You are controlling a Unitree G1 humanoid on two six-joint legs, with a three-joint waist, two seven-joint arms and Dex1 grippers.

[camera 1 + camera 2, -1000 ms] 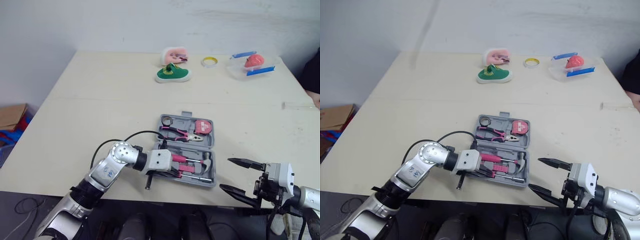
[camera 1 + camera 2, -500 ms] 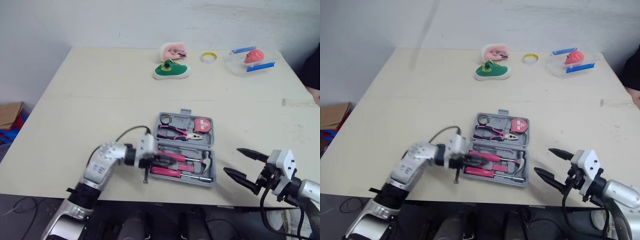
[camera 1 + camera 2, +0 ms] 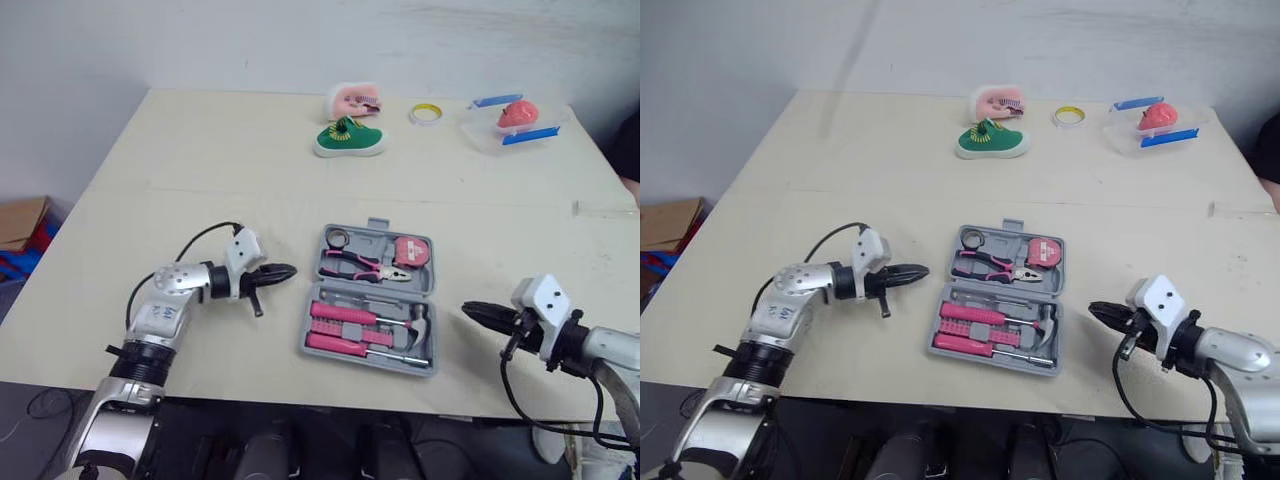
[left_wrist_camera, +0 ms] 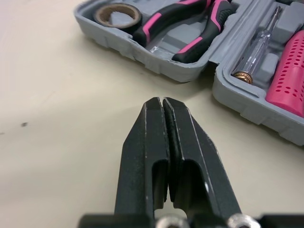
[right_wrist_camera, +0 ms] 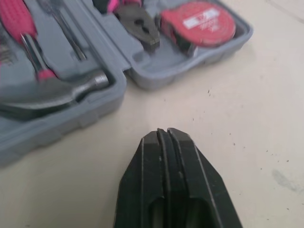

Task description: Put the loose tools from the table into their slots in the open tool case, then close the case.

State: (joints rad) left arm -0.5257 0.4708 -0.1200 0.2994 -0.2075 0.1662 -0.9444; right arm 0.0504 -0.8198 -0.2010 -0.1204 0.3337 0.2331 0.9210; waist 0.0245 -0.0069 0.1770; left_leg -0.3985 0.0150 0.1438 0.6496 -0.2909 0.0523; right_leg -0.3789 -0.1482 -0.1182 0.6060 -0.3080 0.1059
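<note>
The grey tool case [image 3: 375, 298] lies open and flat in the middle of the table. Its far half holds pink-handled pliers [image 3: 357, 266], a roll of tape [image 3: 336, 238] and a red tape measure [image 3: 407, 251]. Its near half holds a pink-handled screwdriver [image 3: 340, 315] and a hammer [image 3: 418, 322]. My left gripper [image 3: 283, 271] is shut and empty just left of the case, pointing at its left edge. On the right, a little off the case's right edge, my right gripper [image 3: 472, 311] is shut and empty, pointing at the case. In the right wrist view the hammer head [image 5: 57, 92] lies close ahead.
At the table's far edge are a green shoe [image 3: 348, 139], a pink object [image 3: 356, 98], a yellow tape ring [image 3: 425, 114] and a clear box with a red item [image 3: 513, 123]. A clear strip [image 3: 603, 208] lies at the right edge.
My left gripper has pulled back out of the case to its left side. My right gripper has gone from wide open to shut and has come down towards the case.
</note>
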